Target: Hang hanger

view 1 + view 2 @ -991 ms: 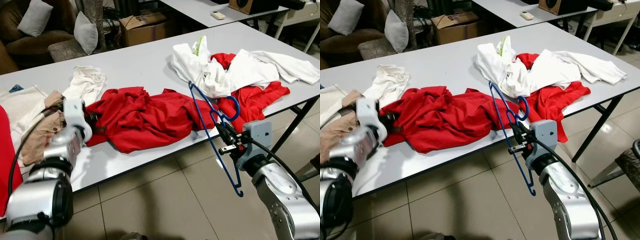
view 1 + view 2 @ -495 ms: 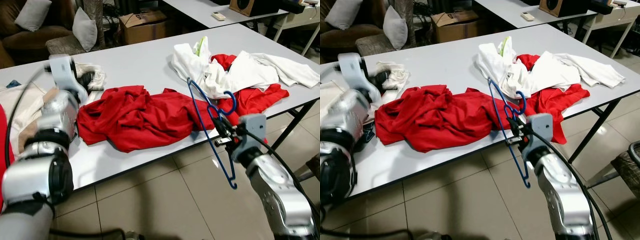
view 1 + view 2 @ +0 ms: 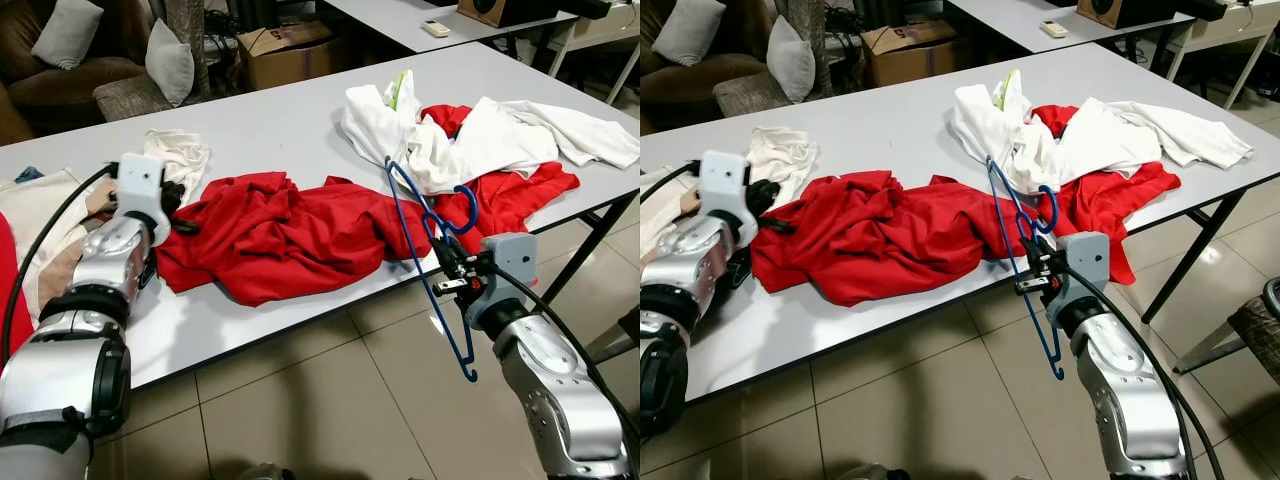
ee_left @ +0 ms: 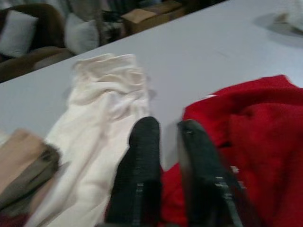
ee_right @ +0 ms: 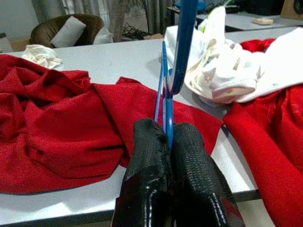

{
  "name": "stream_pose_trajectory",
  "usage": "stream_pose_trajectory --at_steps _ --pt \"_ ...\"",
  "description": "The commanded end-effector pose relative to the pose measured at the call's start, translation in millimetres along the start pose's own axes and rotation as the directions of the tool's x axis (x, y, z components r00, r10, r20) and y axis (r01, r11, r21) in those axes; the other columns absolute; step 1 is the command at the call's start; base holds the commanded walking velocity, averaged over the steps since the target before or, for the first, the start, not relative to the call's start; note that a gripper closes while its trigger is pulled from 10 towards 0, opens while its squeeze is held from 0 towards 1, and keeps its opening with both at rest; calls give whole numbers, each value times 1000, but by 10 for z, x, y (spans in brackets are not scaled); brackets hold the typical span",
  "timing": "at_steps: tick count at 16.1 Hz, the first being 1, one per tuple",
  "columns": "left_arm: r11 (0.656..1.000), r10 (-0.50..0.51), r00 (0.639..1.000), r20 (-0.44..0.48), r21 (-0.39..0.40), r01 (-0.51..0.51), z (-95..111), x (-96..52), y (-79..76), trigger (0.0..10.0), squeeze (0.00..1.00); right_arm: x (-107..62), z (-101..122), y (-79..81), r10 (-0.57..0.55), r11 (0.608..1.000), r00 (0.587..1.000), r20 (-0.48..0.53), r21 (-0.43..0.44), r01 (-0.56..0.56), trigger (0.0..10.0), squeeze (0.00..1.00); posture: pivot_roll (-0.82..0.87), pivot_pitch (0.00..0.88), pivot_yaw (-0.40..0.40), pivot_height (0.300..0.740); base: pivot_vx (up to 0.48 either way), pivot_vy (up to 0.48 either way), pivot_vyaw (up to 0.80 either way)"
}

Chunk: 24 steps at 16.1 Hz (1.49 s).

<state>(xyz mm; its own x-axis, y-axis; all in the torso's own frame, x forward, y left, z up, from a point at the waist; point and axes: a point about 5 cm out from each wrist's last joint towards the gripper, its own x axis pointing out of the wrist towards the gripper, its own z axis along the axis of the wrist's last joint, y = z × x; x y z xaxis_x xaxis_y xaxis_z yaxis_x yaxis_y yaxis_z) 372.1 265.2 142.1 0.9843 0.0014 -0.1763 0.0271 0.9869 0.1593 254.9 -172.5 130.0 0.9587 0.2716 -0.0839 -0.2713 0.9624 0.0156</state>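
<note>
Left claw (image 3: 178, 208) sits at left-centre of the frame, low over the surface (image 3: 270, 120), fingers a little apart at the edge of the crumpled red garment (image 3: 270, 235); wrist view shows red cloth under the fingers but I can't tell if any is pinched. Just beside it, upper left, a cream cloth (image 3: 178, 155) bunched in soft folds, and tan/beige fabric (image 3: 60, 250) at the far left edge. Red garment is matte knit, heavily wrinkled, spread across the frame's middle along the near edge of the surface. Upper right: a heap of white garments (image 3: 470, 135) over another red garment (image 3: 510, 195), all limp cotton-looking. Right claw (image 3: 450, 270), lower right, is clenched on the blue hanger (image 3: 425, 240); wrist view shows the thin blue wire pinched between the two black textured pads. Hanger is thin rigid wire or plastic, triangular, held in the air and steeply tilted, hook near the claw, one corner reaching up over the surface and the other hanging down past its edge toward the tiled floor (image 3: 330, 400). Step, as I read it: hanger is picked up, carry phase. No rail or hook in view, so the next move calls for the left claw to take hold of the crumpled red garment, so the hanger can go into it
</note>
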Motion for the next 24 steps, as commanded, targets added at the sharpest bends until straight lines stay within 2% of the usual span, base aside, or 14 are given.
stream_pose_trajectory --at_steps 1,4,7,8,9,10,11,12,14,15,16,17,24 --pt "998 55 998 -19 -21 -55 -76 -39 82 10000 1000 -46 20 -31 -6 1000 1000 -3 -14 6 10000 0 -137 50 79 740 0 0 0" --pt "996 30 1000 -3 -89 -30 -137 -54 38 10000 1000 -89 27 -45 3 1000 1000 -16 -22 -4 10000 0 -146 63 64 740 0 0 0" --pt "998 17 1000 -7 -66 -18 -164 -43 -34 10000 1000 -149 30 -37 32 999 999 -43 -38 -33 10000 0 -168 85 45 740 0 0 0" --pt "998 30 999 -11 -62 -30 -170 -48 -16 10000 1000 -163 31 -36 35 999 998 -46 -40 -36 10000 0 -172 96 44 740 0 0 0" --pt "994 103 994 -43 -34 -105 -217 -81 87 10000 1000 -195 30 -40 35 998 998 -56 -41 -38 10000 0 -173 110 43 740 0 0 0" --pt "993 117 991 -61 -26 -119 -249 -96 112 10000 1000 -205 20 -36 39 998 997 -63 -39 -41 10000 0 -173 110 43 740 0 0 0" --pt "993 114 989 -90 -21 -116 -313 -119 125 10000 561 -236 0 -28 45 998 996 -79 -43 -49 10000 0 -173 120 35 740 0 0 0" --pt "996 85 990 -111 -30 -89 -362 -128 95 10000 0 -256 -6 -25 49 998 995 -88 -43 -53 10000 0 -174 124 29 740 0 0 0" --pt "997 63 989 -133 -27 -67 -433 -139 45 10000 0 -254 7 -28 54 997 994 -92 -46 -59 10000 0 -179 124 24 740 0 0 0" --pt "996 74 988 -135 -36 -80 -438 -141 52 4431 0 -244 17 -28 56 997 994 -91 -47 -61 10000 0 -179 122 24 740 0 0 0" --pt "996 79 988 -134 -40 -85 -438 -142 54 1804 0 -238 24 -28 58 997 994 -90 -49 -63 10000 0 -178 121 24 740 0 0 0" --pt "995 79 988 -132 -46 -86 -435 -141 54 0 0 -234 27 -29 59 997 994 -90 -50 -64 10000 0 -175 117 24 740 0 0 0" --pt "996 72 991 -116 -53 -79 -383 -124 61 0 0 -200 5 -6 64 996 994 -92 -55 -69 10000 0 -164 102 35 740 0 0 0"
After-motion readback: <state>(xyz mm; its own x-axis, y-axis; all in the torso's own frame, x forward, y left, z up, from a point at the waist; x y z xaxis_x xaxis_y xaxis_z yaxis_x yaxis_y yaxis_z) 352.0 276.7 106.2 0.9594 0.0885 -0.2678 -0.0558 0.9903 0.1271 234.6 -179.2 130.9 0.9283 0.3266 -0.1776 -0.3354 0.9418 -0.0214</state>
